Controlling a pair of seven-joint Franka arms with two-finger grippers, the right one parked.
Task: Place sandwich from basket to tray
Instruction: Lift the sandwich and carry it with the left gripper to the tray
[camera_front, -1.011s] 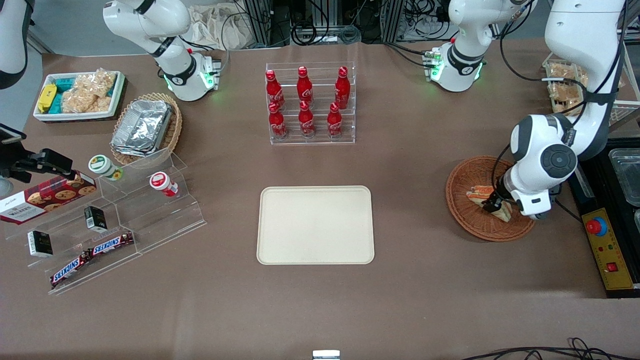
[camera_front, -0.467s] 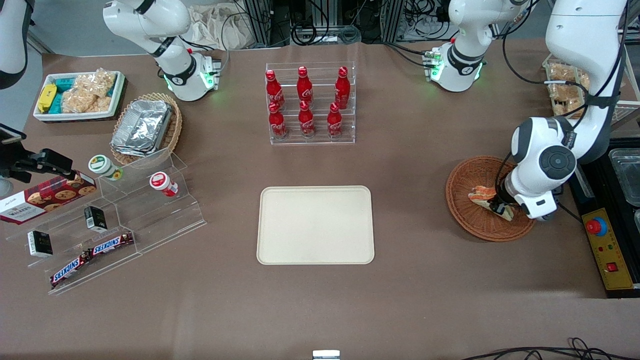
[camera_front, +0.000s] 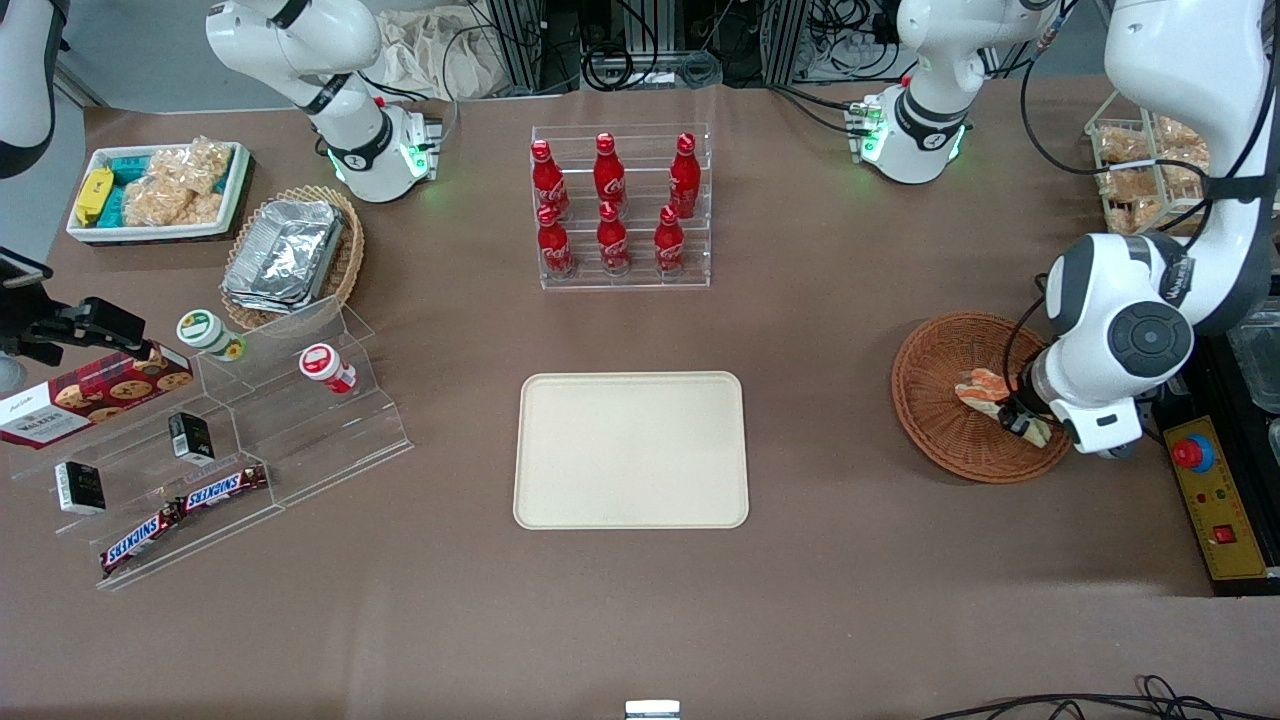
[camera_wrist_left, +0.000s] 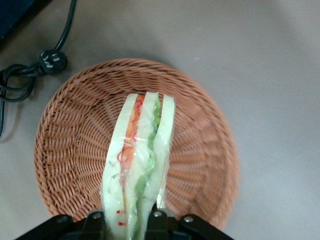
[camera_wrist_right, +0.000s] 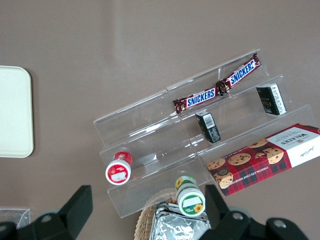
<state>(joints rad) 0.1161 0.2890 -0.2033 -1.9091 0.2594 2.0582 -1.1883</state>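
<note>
Sandwich (camera_wrist_left: 140, 160) (clear-wrapped wedge) in gripper (camera_wrist_left: 125, 220) above wicker basket (camera_wrist_left: 65, 150).

The sandwich (camera_wrist_left: 140, 160), white bread with orange and green filling in clear wrap, is pinched by the gripper (camera_wrist_left: 137, 220) above the round brown basket (camera_front: 940, 420). The flat cream tray (camera_front: 631, 450) lies well apart, toward the table's middle.

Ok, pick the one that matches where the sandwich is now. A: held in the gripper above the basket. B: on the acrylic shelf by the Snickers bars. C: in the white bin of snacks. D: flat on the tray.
A: the gripper is shut on the sandwich, which hangs over the basket; the tray holds nothing.
</note>
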